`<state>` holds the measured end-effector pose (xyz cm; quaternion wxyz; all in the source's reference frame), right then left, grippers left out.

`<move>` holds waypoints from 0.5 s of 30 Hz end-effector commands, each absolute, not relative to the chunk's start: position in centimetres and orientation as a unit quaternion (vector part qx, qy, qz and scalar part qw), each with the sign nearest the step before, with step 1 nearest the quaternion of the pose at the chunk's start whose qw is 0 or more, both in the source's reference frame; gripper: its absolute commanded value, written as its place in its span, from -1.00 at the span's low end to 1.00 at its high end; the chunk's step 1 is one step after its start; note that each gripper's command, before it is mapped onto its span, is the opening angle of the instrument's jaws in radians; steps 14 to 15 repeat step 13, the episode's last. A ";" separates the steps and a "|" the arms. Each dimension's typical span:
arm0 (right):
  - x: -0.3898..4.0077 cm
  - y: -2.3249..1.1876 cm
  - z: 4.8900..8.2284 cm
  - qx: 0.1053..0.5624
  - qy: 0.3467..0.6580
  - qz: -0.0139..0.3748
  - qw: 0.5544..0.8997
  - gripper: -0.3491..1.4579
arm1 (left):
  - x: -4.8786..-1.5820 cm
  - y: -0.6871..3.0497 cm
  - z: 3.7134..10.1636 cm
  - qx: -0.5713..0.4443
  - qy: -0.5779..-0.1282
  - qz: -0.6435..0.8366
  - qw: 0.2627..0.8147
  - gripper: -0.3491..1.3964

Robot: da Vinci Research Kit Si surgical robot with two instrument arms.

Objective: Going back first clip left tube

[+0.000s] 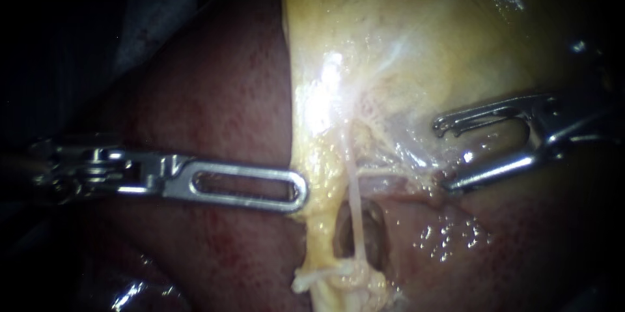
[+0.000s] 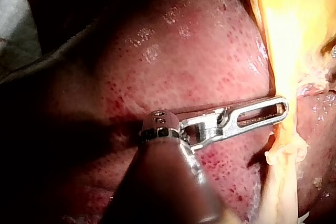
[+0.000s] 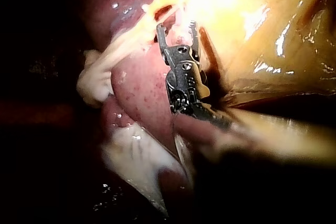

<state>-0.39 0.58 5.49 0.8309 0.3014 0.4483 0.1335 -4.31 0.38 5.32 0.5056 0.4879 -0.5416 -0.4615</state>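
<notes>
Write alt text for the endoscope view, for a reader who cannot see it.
My right instrument, jaws open, sits to the right of a thin pale tube running down from the yellow gallbladder. My left instrument reaches across the red liver to the gallbladder's edge.

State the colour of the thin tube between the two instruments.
The tube is pale creamy white, showing best in the endoscope view.

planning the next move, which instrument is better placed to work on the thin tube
Right. The right instrument has open jaws facing the thin tube, close beside it. The left instrument lies over the liver, its tip at the gallbladder edge.
</notes>
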 end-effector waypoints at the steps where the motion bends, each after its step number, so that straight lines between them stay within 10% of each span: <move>1: -0.38 0.57 5.50 0.301 0.448 0.133 0.831 -0.12 | -4.31 0.38 5.33 0.488 -0.541 -0.461 0.506 -1.00; 15: -0.39 0.57 5.50 0.301 0.448 0.133 0.831 -0.12 | -4.30 0.39 5.35 0.489 -0.541 -0.461 0.506 -1.00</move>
